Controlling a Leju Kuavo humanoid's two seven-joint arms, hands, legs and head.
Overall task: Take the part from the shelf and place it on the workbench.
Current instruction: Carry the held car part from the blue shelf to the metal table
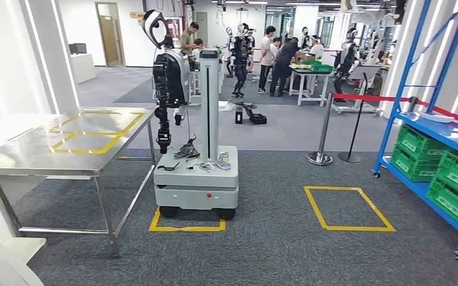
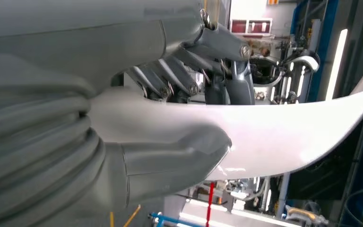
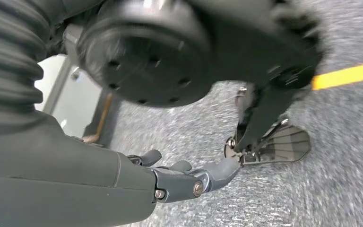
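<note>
In the left wrist view my left hand point(image 2: 170, 156) grips a white, curved, glossy part point(image 2: 283, 137). The thick thumb lies under it and the darker fingers point(image 2: 227, 80) wrap over its other side. The steel workbench point(image 1: 30, 156), marked with yellow tape squares, stands at the left of the head view. The blue shelf point(image 1: 424, 126) stands at the right edge. My right hand point(image 3: 179, 179) hangs over grey carpet with its fingers loosely apart and nothing in them.
A wheeled robot on a grey base point(image 1: 197, 182) stands between the workbench and the shelf. Green crates point(image 1: 453, 179) fill the shelf's lower levels. A stanchion point(image 1: 321, 156) with red tape stands behind a yellow floor square point(image 1: 346, 208). People work at tables far back.
</note>
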